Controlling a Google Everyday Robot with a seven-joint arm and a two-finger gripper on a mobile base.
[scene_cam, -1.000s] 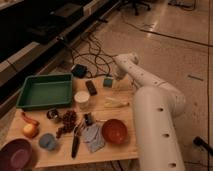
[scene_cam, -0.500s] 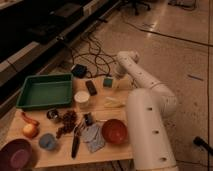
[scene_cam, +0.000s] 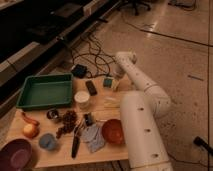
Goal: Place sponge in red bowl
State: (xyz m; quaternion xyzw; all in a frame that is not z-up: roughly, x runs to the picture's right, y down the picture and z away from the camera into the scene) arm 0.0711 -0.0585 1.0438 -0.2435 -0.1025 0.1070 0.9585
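The teal sponge (scene_cam: 107, 82) lies on the wooden table's far edge, right of a black slim gadget (scene_cam: 91, 87). My gripper (scene_cam: 116, 83) hangs at the end of the white arm, just right of the sponge and close to it, with its jaws open and nothing in them. The red bowl (scene_cam: 114, 131) stands empty near the table's front right, partly behind the arm's thick white segment (scene_cam: 142, 125).
A green tray (scene_cam: 45, 91) sits at the back left and a white cup (scene_cam: 82, 99) mid-table. Dark grapes (scene_cam: 67, 120), a grey cloth (scene_cam: 94, 137), a blue cup (scene_cam: 47, 141), a purple bowl (scene_cam: 16, 153) and an orange fruit (scene_cam: 30, 130) crowd the front. Cables (scene_cam: 95, 55) lie on the floor behind.
The arm's thick segment has swung left over the table's right edge. The gripper stays by the sponge, which has not moved.
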